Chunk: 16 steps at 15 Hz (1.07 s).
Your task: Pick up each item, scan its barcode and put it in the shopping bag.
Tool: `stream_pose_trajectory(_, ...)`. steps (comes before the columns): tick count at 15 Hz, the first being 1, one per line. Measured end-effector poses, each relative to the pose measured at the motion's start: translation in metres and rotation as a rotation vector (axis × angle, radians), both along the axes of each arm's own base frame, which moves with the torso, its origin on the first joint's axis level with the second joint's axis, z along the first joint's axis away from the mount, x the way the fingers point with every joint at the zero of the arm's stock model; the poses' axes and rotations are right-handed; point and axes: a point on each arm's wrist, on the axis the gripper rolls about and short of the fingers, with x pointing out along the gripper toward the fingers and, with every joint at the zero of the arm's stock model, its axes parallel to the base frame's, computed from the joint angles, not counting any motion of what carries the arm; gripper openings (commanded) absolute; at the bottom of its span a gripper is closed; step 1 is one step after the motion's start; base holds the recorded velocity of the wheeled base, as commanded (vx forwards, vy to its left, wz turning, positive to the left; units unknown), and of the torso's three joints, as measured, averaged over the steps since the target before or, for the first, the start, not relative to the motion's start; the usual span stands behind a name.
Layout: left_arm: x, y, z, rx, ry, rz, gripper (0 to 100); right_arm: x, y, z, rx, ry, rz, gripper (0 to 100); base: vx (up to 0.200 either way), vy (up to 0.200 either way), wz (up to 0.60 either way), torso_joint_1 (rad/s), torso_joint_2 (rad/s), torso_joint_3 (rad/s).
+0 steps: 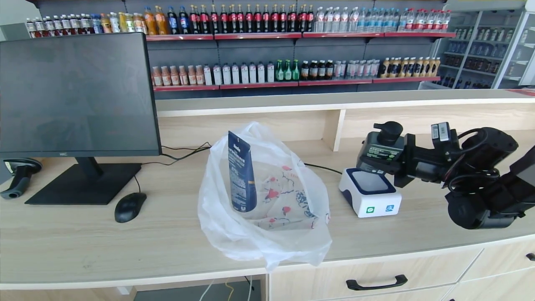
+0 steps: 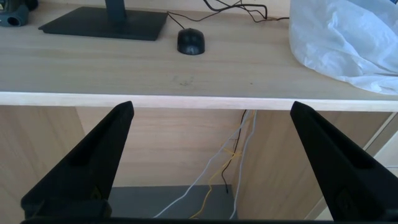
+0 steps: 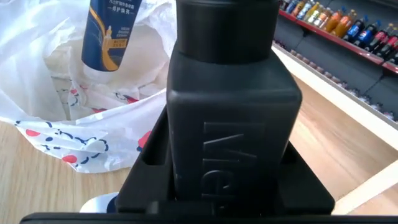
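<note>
R tool (image 1: 403,161) outstretched w/ black bottle (image 1: 378,152) over scanner (image 1: 370,193)

Wooden counter (image 1: 83,242) before drink-stocked shelves (image 1: 259,36)

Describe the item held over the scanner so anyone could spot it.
On the wooden counter, right of the plastic bag, sits a white scanner. Above it the right gripper holds a black bottle with a round cap, unlike the blue tube in the bag.

A dark blue plastic tube (image 1: 241,175) stands upright inside the open white plastic shopping bag (image 1: 292,238). A black square bottle (image 1: 382,152), clamped in the right gripper (image 1: 403,162), hangs just above the white barcode scanner (image 1: 368,195)
</note>
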Motion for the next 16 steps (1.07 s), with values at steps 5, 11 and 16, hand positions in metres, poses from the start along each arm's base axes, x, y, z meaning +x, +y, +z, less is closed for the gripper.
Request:
stream_pose_trajectory(5, 0.0, 0.0, 0.0, 0.0, 0.0, 0.0, 100, 0.012, 0.035, 0.002, -0.031, -0.147, 0.075, 0, 0.0, 0.0, 0.0, 0.0, 0.0, 0.0)
stream_pose_trajectory(11, 0.0, 0.0, 0.0, 0.0, 0.0, 0.001, 100, -0.009, 0.036, -0.01, -0.112, -0.306, 0.034, 0, 0.0, 0.0, 0.0, 0.0, 0.0, 0.0)
stream_pose_trajectory(16, 0.0, 0.0, 0.0, 0.0, 0.0, 0.0, 100, -0.037, 0.005, -0.005, -0.196, -0.439, -0.124, 0, 0.0, 0.0, 0.0, 0.0, 0.0, 0.0)
